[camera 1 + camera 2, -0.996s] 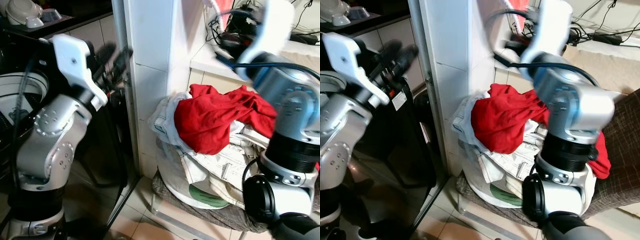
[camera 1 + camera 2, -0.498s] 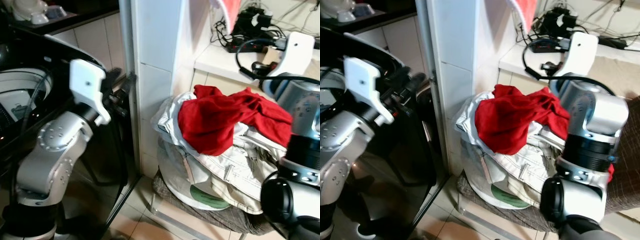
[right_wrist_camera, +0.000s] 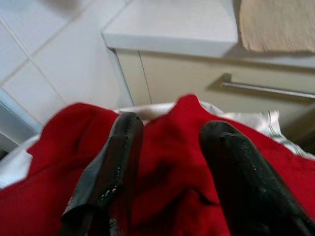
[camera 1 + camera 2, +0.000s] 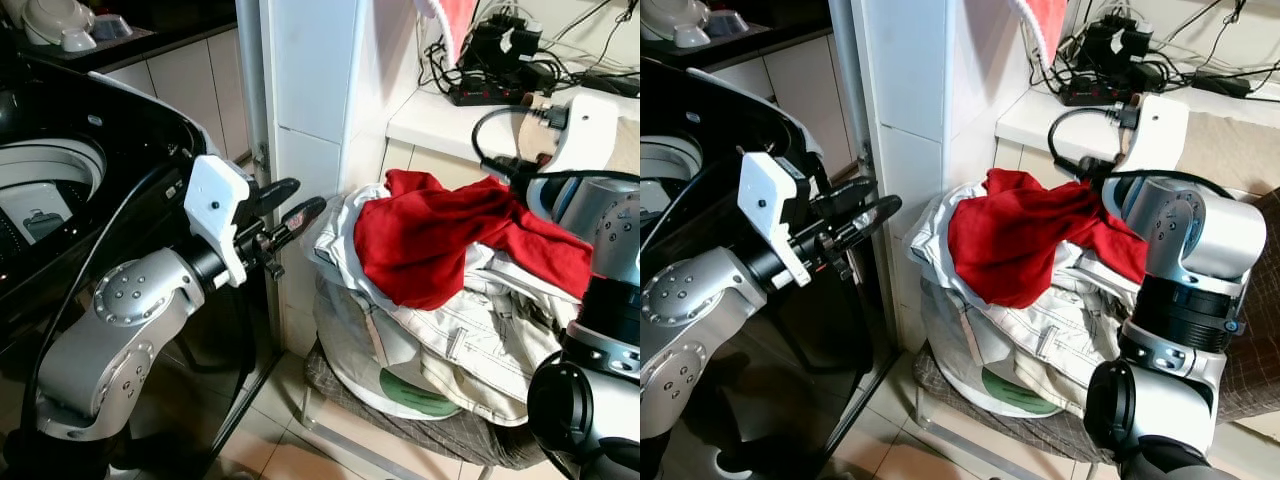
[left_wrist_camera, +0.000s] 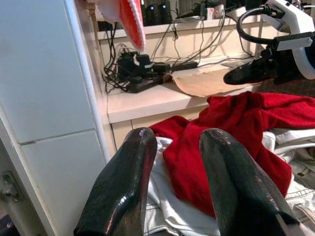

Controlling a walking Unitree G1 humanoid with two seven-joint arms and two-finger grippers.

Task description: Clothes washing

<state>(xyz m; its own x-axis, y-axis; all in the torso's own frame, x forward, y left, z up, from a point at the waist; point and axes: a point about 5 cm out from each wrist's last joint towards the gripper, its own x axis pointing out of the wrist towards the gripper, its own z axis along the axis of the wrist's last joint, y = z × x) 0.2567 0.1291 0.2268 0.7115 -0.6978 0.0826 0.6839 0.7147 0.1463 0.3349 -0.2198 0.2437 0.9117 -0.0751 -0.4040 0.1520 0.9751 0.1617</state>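
**Both grippers open at the laundry pile beside the washer**

At the far left stands the washing machine, a black top-loader with its pale drum opening showing. Behind it, on a dark counter, sit some white bowls.

The left gripper reaches out from the silver left arm in front of the machine, across the white tiled pillar, and points toward the heap of clothes. Its two black fingers are spread apart with nothing between them, and they stop just short of the pale cloth at the pile's near edge.

Right of the pillar lies the laundry pile. A red garment is draped over the top, crumpled, resting on cream-white clothes that spill down the sides. The heap sits on a low stool with a brown checked cover, standing on the tiled floor.

Above the pile, a white ledge carries a black power strip with a tangle of cables.

The right gripper hovers close over the red garment at the pile's upper right. In the right wrist view its fingers are parted, the red cloth lying beneath and between them; whether they touch the fabric cannot be told. The bulky silver right arm rises at the right edge, partly covering the clothes behind it.
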